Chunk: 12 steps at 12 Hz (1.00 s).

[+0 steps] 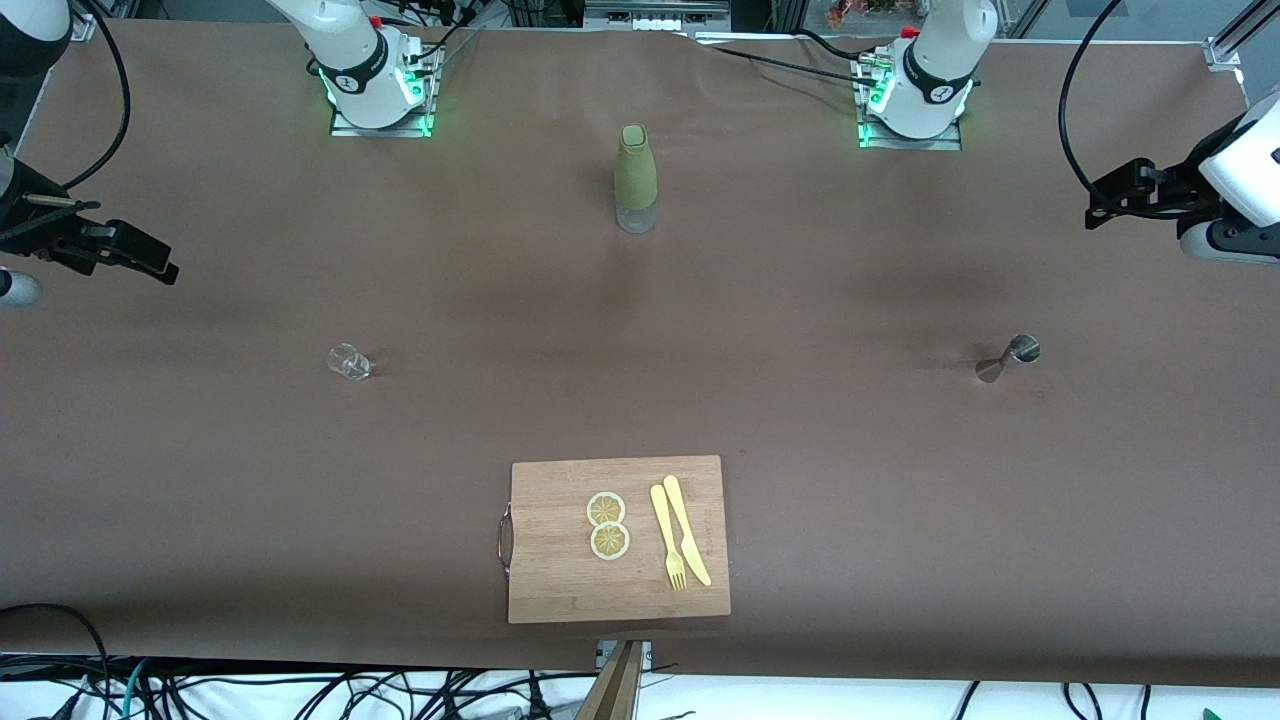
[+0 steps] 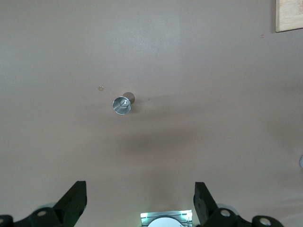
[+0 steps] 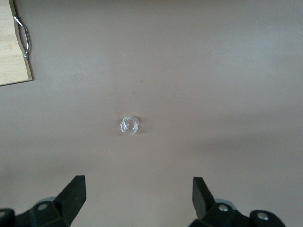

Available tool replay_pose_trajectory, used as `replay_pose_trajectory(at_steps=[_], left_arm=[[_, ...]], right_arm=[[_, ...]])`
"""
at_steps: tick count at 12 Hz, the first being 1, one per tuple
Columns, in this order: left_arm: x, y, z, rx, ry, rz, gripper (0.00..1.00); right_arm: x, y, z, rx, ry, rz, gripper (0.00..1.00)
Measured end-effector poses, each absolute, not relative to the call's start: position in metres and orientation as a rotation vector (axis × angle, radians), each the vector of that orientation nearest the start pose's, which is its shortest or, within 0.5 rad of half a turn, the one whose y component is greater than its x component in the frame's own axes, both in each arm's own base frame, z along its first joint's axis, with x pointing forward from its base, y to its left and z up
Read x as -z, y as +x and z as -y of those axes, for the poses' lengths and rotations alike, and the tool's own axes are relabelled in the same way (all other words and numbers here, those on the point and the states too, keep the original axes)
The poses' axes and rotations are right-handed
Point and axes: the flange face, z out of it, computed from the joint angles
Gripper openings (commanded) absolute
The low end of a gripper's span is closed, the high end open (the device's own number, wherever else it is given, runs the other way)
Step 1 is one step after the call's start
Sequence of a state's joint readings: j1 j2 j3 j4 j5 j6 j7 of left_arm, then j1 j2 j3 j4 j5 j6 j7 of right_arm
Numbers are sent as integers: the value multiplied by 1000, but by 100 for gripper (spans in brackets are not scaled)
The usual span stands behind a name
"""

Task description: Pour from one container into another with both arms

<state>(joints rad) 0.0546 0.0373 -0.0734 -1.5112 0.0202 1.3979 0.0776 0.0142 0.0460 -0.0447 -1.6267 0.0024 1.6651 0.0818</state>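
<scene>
A small clear glass (image 1: 349, 361) stands toward the right arm's end of the table, also in the right wrist view (image 3: 129, 125). A steel jigger (image 1: 1008, 358) stands toward the left arm's end, its cup seen from above in the left wrist view (image 2: 122, 105). A green bottle (image 1: 635, 180) stands upright between the two arm bases. My right gripper (image 1: 150, 262) (image 3: 137, 194) hangs open and holds nothing, high over its end of the table. My left gripper (image 1: 1102, 205) (image 2: 139, 201) hangs open with nothing in it, high over the other end. Neither touches anything.
A wooden cutting board (image 1: 560, 580) with a metal handle lies near the front edge. Two lemon slices (image 1: 607, 525), a yellow fork (image 1: 667, 540) and a yellow knife (image 1: 688, 530) lie on it. Its corners show in both wrist views. Brown cloth covers the table.
</scene>
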Motion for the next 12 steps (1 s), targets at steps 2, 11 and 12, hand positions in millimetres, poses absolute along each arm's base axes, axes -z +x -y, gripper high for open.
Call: replay_pose_trajectory(at_steps=[2,11,12], left_arm=[[-615,548,8,-243,-3116,-168,100],[-601,561,9,-260,-3134,-322,100],[-598,564,2,-262,-3141,-375,100]], right_arm=[[-580,574,17,-12,-3137,-177,100],[-580,574,17,-12,-3137,-177,100],[-580,574,17,-12,-3137,-177,100]])
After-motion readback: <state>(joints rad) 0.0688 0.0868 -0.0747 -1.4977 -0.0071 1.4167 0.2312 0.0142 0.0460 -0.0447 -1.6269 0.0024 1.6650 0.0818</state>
